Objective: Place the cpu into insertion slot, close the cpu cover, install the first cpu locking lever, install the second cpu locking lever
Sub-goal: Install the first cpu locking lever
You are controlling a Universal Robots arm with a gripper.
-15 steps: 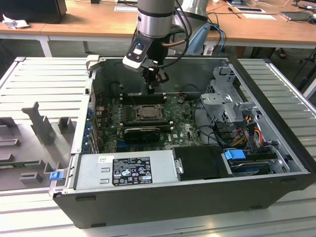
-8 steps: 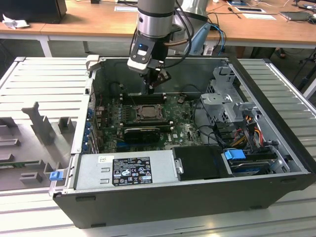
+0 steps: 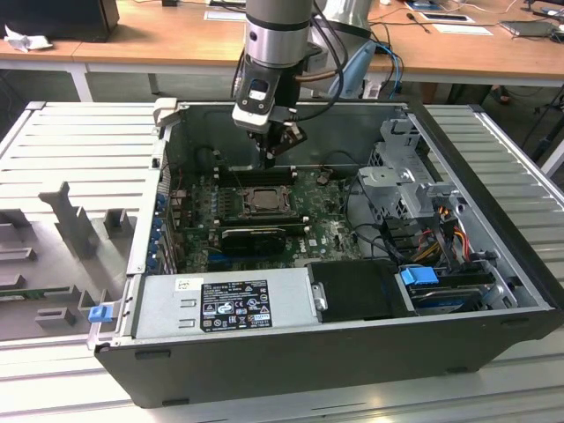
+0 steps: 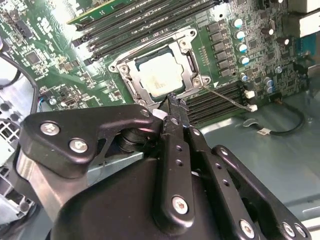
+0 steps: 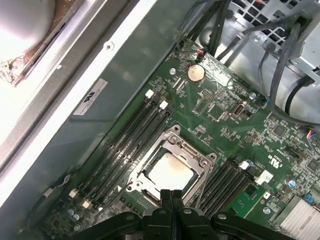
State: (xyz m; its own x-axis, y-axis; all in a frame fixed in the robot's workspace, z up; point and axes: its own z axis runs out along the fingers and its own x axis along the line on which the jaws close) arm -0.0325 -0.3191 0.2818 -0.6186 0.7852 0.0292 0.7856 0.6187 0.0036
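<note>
claw (image 4: 172, 101): mine, tips pressed together, pinching nothing, poised just beside the cpu's edge.
cpu (image 4: 160, 75): seated in its slot; I judge that step done.
cpu cover (image 4: 191, 60): flat around the cpu, seemingly closed.
locking lever (image 4: 231, 99): juts out beside the cpu, apparently unlatched.

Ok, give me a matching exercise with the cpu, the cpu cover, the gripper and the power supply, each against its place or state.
1 cpu
2 cpu cover
3 gripper
4 power supply

A fingers together, by the socket's edge
B silvery labelled box inside the case
C lying flat, framing the cpu
D in the socket, pale top showing

Pairs: 1-D, 2-C, 3-A, 4-B
</note>
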